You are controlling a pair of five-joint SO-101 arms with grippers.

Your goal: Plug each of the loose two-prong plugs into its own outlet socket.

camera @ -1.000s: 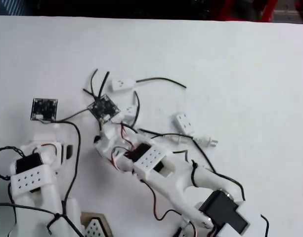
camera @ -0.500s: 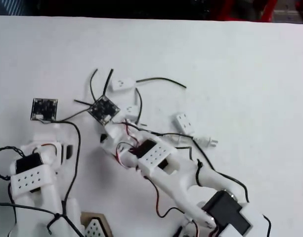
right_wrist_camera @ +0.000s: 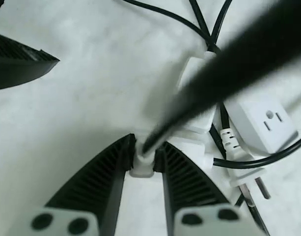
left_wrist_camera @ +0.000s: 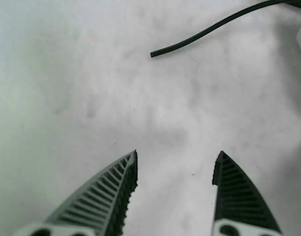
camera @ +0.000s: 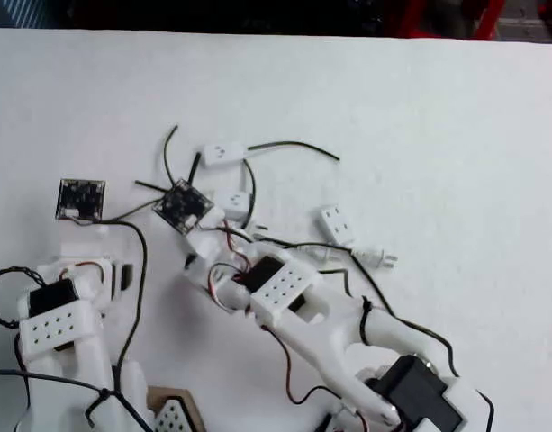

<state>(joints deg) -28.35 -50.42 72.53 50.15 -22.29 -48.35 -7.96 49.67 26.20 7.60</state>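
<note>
My right gripper (right_wrist_camera: 146,147) is shut on a small white plug (right_wrist_camera: 140,166) with a black cord running from it. In the high view this gripper (camera: 200,249) sits just below a white outlet (camera: 232,202) among tangled black cords. Another outlet (right_wrist_camera: 265,123) lies close by, and a loose two-prong plug (right_wrist_camera: 248,179) rests beside it. One more outlet (camera: 223,153) (camera: 335,225) and a loose plug (camera: 379,258) lie on the white table (camera: 438,117). My left gripper (left_wrist_camera: 175,157) hangs open over bare table near a cord end (left_wrist_camera: 152,54), at the lower left in the high view (camera: 118,273).
Two black square boards (camera: 80,198) (camera: 183,205) sit on the grippers, with a black cable running from them to the left arm. Red and black wires loop around the right arm (camera: 285,292). The table's far half and right side are bare.
The right arm has shifted slightly right and its gripper has edged towards the middle outlet. The nearer black board and the cords around it have moved a little. The left arm has stayed still.
</note>
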